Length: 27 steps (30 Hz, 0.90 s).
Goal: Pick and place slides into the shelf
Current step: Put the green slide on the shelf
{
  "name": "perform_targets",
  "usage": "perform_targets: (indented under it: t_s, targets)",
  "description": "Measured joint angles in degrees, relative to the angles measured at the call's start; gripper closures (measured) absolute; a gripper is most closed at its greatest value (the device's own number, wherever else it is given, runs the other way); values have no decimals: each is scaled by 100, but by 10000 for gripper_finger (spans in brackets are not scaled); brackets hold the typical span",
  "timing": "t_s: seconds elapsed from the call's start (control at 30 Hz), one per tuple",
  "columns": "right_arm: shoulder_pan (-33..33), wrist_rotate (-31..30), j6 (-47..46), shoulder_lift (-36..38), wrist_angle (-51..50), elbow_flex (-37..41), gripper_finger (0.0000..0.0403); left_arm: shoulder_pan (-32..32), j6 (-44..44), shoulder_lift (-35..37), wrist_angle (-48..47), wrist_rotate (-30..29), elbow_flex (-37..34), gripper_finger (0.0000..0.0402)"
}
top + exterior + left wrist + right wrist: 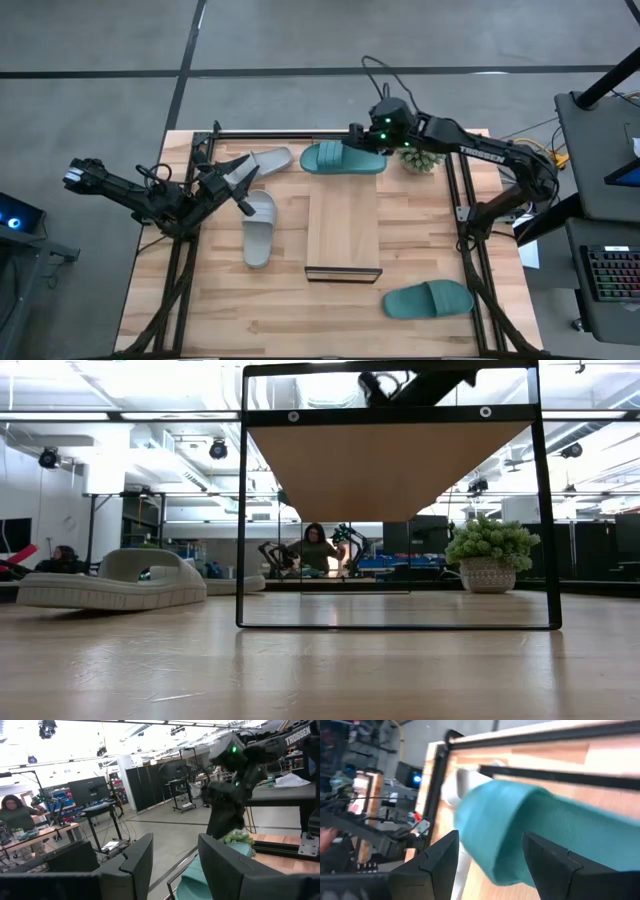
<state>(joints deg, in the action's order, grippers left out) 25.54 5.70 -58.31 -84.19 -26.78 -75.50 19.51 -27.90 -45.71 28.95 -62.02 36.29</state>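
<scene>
My right gripper is over the table's far side, part open over a teal-green slide that rests on the far end of the shelf top. The shelf is a light-wood plank on a dark frame in the table's middle. In the left wrist view this slide shows below the right gripper. A second teal-green slide lies sole-down near the front right. Two light grey slides lie left of the shelf. My left gripper hovers between them, open, with nothing between its fingers. My right gripper holds its two fingers apart above the teal-green slide, toward the end at the table's right. The fingers slant down from the far right and reach over the slide. The slide is off the table, one end toward the table's left.
A small potted plant stands at the far right, close to my right arm. Dark frame rails run along the table's left, right and far sides. In the low view the shelf's frame stands raised, with a person seated in the room behind.
</scene>
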Motion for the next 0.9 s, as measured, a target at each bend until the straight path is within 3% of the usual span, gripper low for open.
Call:
perform_targets:
  t_s: [0.23,0.43,0.9]
  targets:
    - [-94,-31,837,471,196,-1,195,0,102,0,0,0,0,260]
    - [-373,-483,1248,897,586,-2,195,0,501,0,3,0,-2,260]
    - [-988,-425,3050,1409,728,28,195,0,505,-2,396,1,42,260]
